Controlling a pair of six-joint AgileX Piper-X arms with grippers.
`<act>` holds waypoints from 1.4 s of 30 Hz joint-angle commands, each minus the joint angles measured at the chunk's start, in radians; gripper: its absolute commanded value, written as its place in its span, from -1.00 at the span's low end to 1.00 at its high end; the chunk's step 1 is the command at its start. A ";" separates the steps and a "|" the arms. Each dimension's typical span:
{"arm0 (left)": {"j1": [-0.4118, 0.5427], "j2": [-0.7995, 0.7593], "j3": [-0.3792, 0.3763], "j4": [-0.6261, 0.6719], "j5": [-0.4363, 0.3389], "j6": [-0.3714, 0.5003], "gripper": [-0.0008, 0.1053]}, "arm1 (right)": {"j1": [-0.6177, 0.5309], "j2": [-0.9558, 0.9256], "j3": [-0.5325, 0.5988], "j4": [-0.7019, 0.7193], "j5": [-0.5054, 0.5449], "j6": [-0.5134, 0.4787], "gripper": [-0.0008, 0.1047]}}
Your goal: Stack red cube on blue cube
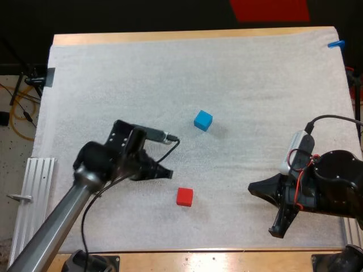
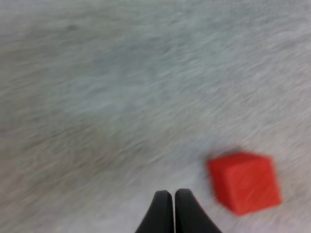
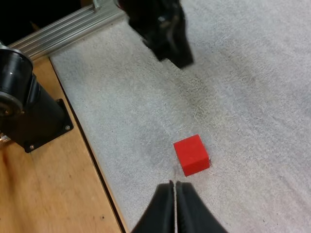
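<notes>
Wooden desk (image 1: 198, 262) carries a white mat (image 1: 113, 85) over nearly its whole top, and a ribbed silver rail (image 1: 33, 195) lies along the mat's left edge.

The red cube (image 1: 184, 196) sits flat on the mat toward the near edge, about midway across. It is plain bright red with smooth matte faces and crisp edges, and its top face is bare. From the right wrist view it shows its top and one side, turned a little against the mat's edge.

The blue cube (image 1: 203, 120) rests flat farther back on the mat, slightly rotated and well apart from the red one.

The left gripper (image 1: 168, 174) is near the red cube, just beyond it and to its left, without touching it. Its two black fingers (image 2: 163, 208) are pressed together and hold nothing.

The right gripper (image 3: 174, 196) points toward the red cube from the right side of the mat, apart from it. Its fingers meet tip to tip with nothing between them.
</notes>
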 commanded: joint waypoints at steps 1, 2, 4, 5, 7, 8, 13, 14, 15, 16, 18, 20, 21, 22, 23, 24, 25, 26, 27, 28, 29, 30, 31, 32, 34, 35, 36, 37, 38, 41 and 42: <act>-0.001 -0.060 -0.009 0.041 -0.069 0.013 -0.98 | 0.002 -0.004 -0.008 -0.010 -0.007 0.003 -0.99; -0.001 -0.092 -0.009 0.051 -0.077 0.019 -0.98 | 0.002 -0.004 -0.008 -0.010 -0.007 0.002 -0.99; -0.001 -0.187 -0.009 0.096 -0.107 0.020 -0.98 | 0.002 -0.004 -0.008 -0.010 -0.005 0.002 -0.99; -0.001 -0.214 -0.009 0.104 -0.107 0.020 -0.98 | 0.002 -0.004 -0.008 -0.010 -0.002 0.002 -0.99; -0.001 -0.321 -0.009 0.150 -0.114 0.020 -0.98 | 0.002 -0.004 -0.008 -0.010 0.015 0.002 -0.99; -0.001 -0.338 -0.009 0.157 -0.114 0.020 -0.98 | 0.002 -0.004 -0.008 -0.010 0.016 0.002 -0.99; -0.001 -0.543 -0.012 0.191 -0.072 0.020 -0.98 | 0.002 -0.004 -0.008 -0.020 0.016 0.002 -0.99; -0.001 -0.556 -0.012 0.194 -0.056 0.020 -0.98 | 0.002 -0.004 -0.008 -0.023 0.016 0.002 -0.99; -0.001 -0.595 -0.012 0.210 -0.031 0.020 -0.98 | 0.002 -0.004 -0.008 -0.030 0.016 0.002 -0.99; -0.001 -0.632 -0.012 0.230 -0.015 0.020 -0.98 | 0.002 -0.004 -0.008 -0.034 0.016 0.002 -0.99; -0.001 -0.683 -0.012 0.280 -0.015 0.023 -0.98 | 0.002 -0.004 -0.008 -0.043 0.018 0.002 -0.99; -0.001 -0.731 -0.012 0.327 -0.015 0.044 -0.98 | 0.002 -0.004 -0.008 -0.056 0.026 0.000 -0.99; -0.001 -0.756 -0.012 0.351 -0.012 0.073 -0.98 | 0.002 -0.004 -0.008 -0.064 0.034 -0.005 -0.99; -0.001 -0.783 -0.012 0.367 -0.006 0.101 -0.98 | 0.002 -0.004 -0.008 -0.071 0.041 -0.006 -0.99; -0.001 -0.791 -0.012 0.371 -0.001 0.114 -0.98 | 0.002 -0.004 -0.008 -0.073 0.045 -0.006 -0.99; -0.001 -0.813 -0.012 0.375 0.018 0.137 -0.98 | 0.002 -0.004 -0.008 -0.080 0.059 -0.006 -0.99; -0.001 -0.829 -0.012 0.375 0.032 0.155 -0.98 | 0.002 0.000 -0.008 -0.085 0.073 -0.006 -0.99; -0.001 -0.835 -0.012 0.375 0.035 0.164 -0.98 | 0.002 0.005 -0.008 -0.085 0.080 -0.006 -0.99; -0.001 -0.843 -0.012 0.375 0.044 0.177 -0.98 | 0.002 0.015 -0.008 -0.085 0.082 -0.003 -0.99; -0.001 -0.844 -0.012 0.375 0.052 0.192 -0.98 | 0.002 0.033 -0.008 -0.085 0.082 0.000 -0.99; -0.001 -0.844 -0.012 0.375 0.054 0.197 -0.98 | 0.002 0.040 -0.011 -0.087 0.082 0.002 -0.99; -0.001 -0.844 -0.012 0.371 0.067 0.208 -0.98 | 0.002 0.066 -0.013 -0.087 0.078 0.002 -0.98; -0.001 -0.844 -0.012 0.363 0.069 0.222 -0.98 | 0.002 0.098 -0.016 -0.087 0.075 0.002 -0.92; -0.001 -0.844 -0.012 0.359 0.070 0.228 -0.98 | 0.002 0.116 -0.018 -0.087 0.075 -0.001 -0.88; -0.001 -0.844 -0.012 0.343 0.075 0.231 -0.98 | 0.002 0.183 -0.024 -0.087 0.075 -0.032 -0.50; -0.001 -0.844 -0.012 0.338 0.074 0.231 -0.98 | 0.002 0.206 -0.023 -0.087 0.073 -0.049 -0.37; -0.001 -0.844 -0.012 0.332 0.074 0.231 -0.98 | 0.002 0.232 -0.023 -0.089 0.067 -0.085 -0.15; -0.001 -0.844 -0.012 0.327 0.074 0.231 -0.98 | 0.002 0.261 -0.023 -0.093 0.061 -0.138 0.08; -0.001 -0.844 -0.012 0.326 0.074 0.231 -0.98 | 0.002 0.270 -0.023 -0.097 0.057 -0.171 0.14; -0.001 -0.844 -0.012 0.326 0.074 0.239 -0.98 | 0.025 0.325 -0.023 -0.127 0.064 -0.318 0.14; -0.001 -0.844 -0.012 0.326 0.074 0.239 -0.98 | 0.039 0.347 -0.023 -0.149 0.068 -0.347 0.10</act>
